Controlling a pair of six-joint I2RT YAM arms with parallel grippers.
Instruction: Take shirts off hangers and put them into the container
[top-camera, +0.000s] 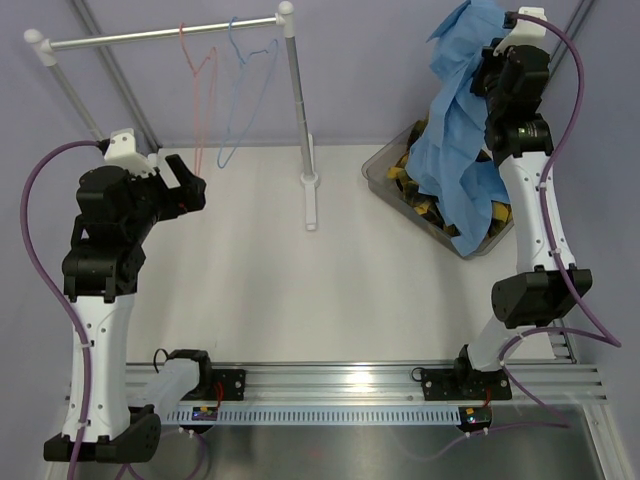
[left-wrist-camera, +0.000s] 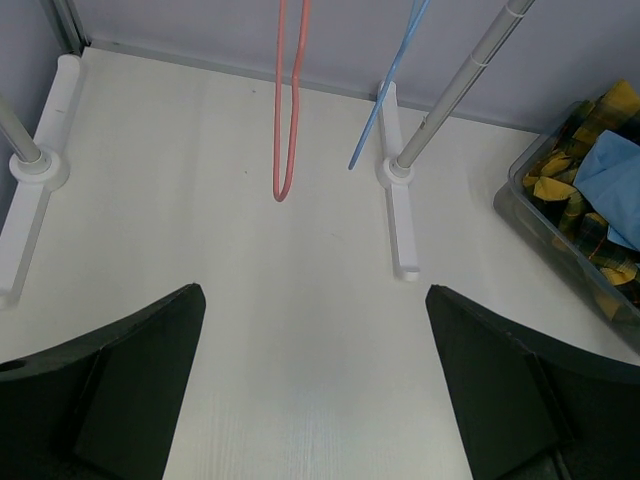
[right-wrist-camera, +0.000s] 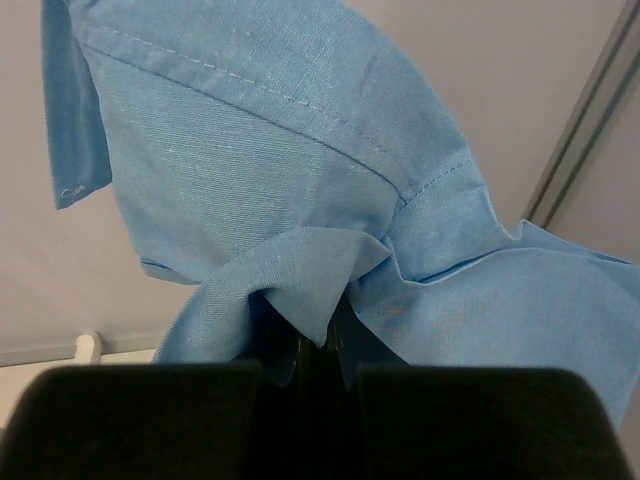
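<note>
Top view: right gripper (top-camera: 488, 65) raised far right, clamped on light blue shirt (top-camera: 455, 130). Shirt hangs down into container (top-camera: 376, 172), over plaid shirt (top-camera: 412, 185). Red hanger (top-camera: 198, 120) and blue hanger (top-camera: 240, 125) bare on rail (top-camera: 160, 33), far left. Left gripper (top-camera: 188, 185) at left, jaws wide, holding nothing.

Left wrist view: fingers (left-wrist-camera: 130, 390) spread wide above table (left-wrist-camera: 300, 300). Hangers far ahead, container at right edge.

Right wrist view: jaws pinched shut on fold of blue fabric.

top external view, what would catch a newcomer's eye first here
The light blue shirt, pinched in the shut right gripper at far right, drapes into the container over the plaid shirt. Back left, the red hanger and blue hanger hang bare on the rail; the left gripper is open, empty.
</note>
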